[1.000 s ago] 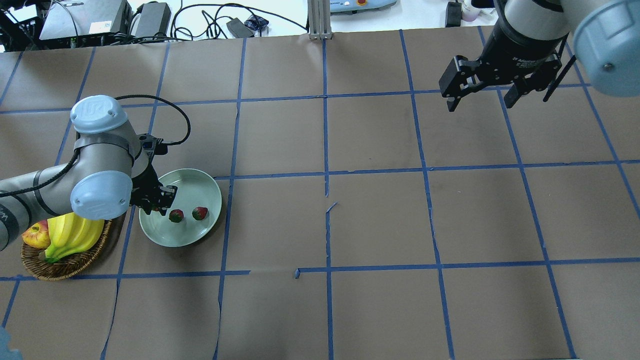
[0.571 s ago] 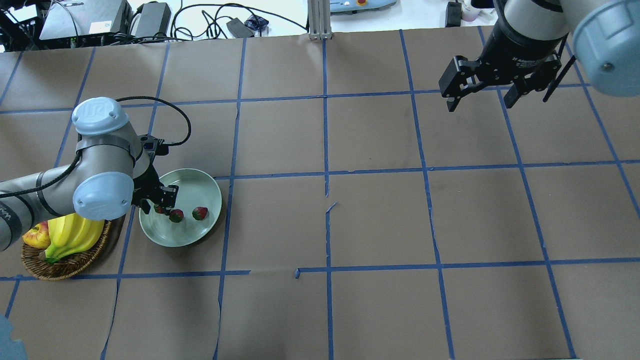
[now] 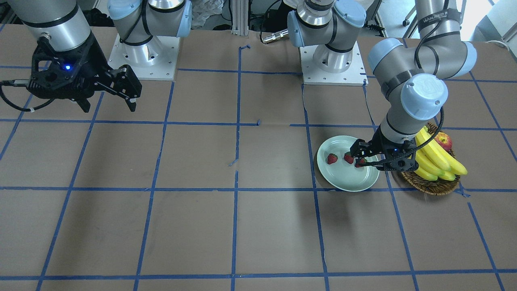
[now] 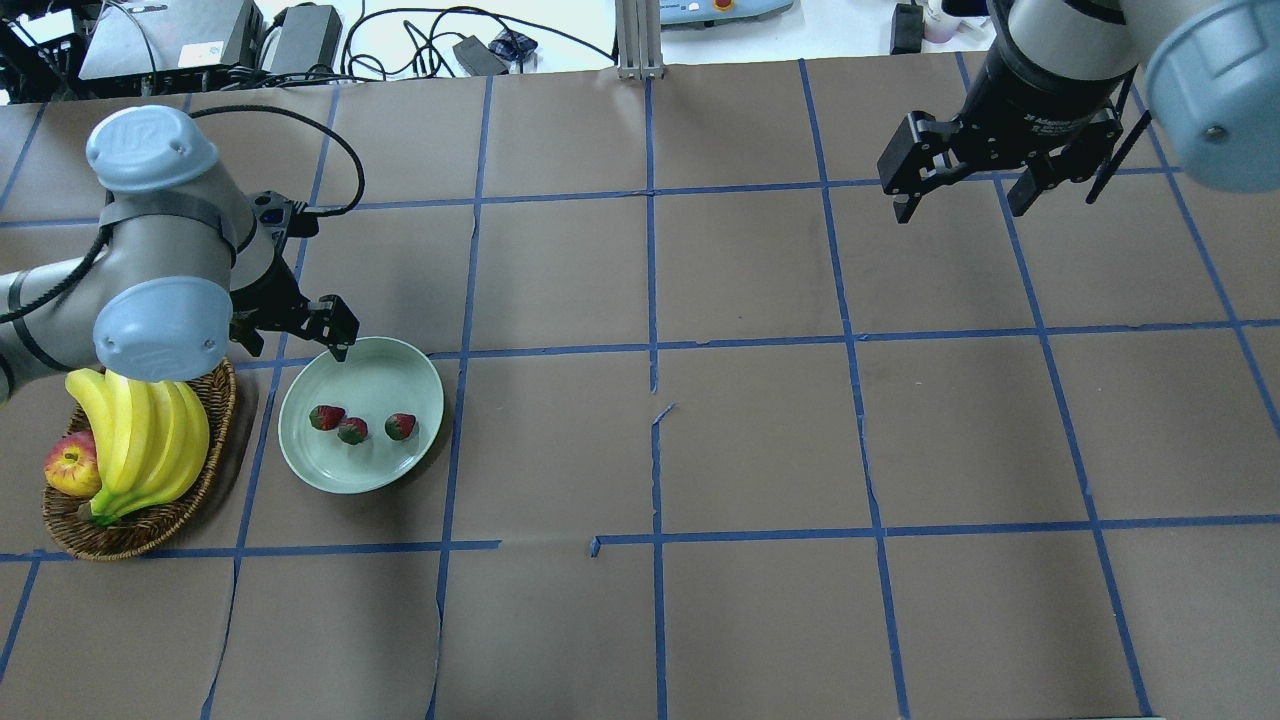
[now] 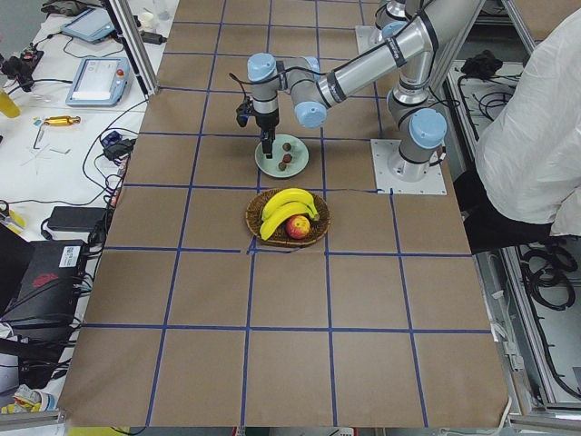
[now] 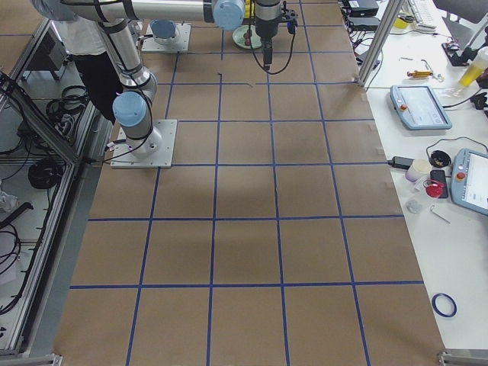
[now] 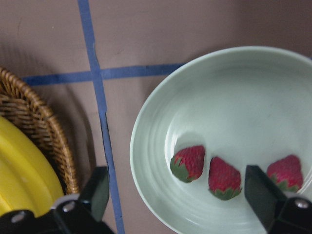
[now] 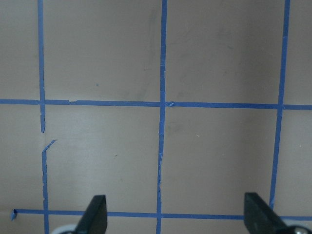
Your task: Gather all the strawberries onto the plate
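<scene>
Since the earlier frame the left hand (image 4: pixel 292 338) has risen out of the plate (image 4: pixel 372 375) and pulled back toward the plate's far rim, and it has left its berry behind. In the left wrist view you see its two fingers (image 7: pixel 97 187) spread wide with nothing between them, and the plate lies below them. The three strawberries (image 4: pixel 352 431) now lie inside the plate in a loose row: two close together on the side of the basket (image 4: pixel 130 535), and the third (image 4: pixel 400 426) a little apart from them. All three rest on the flat bottom, and none sits on the rim. The front-facing view shows the hand lower and closer to the berries than the overhead view does, so you should trust the overhead and wrist views for its height. The right hand (image 4: pixel 962 205) hangs over the bare bench (image 4: pixel 750 450), well apart from the plate, with its fingers also spread and holding nothing. I see no other strawberry on the bench or in the basket, which holds only the bananas (image 4: pixel 140 440) and the apple (image 4: pixel 70 468). So I judge that the collecting is finished, and you only need to take the left arm clear without touching the plate.
</scene>
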{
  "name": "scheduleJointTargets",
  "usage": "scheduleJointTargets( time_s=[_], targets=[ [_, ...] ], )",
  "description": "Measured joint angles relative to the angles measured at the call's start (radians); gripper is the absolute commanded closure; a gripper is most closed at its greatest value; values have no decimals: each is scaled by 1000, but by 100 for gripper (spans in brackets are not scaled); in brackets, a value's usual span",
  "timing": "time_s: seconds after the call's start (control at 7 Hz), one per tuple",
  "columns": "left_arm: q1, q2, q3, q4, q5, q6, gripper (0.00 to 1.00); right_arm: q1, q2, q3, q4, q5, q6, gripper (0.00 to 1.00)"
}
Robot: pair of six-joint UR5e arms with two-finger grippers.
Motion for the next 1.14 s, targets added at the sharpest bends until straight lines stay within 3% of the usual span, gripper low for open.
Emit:
scheduleJointTargets(
  time_s=[0.29, 0.57, 1.14],
  targets=[
    [-103, 29, 120, -68, -69, -149, 0, 0, -1, 0, 0, -9, 1, 0],
    [-241, 53, 243, -127, -79, -281, 0, 0, -1, 0, 0, -23, 4, 0],
    [-306, 147, 228, -144, -78, -317, 0, 0, 3, -9, 0, -24, 5, 0]
  ],
)
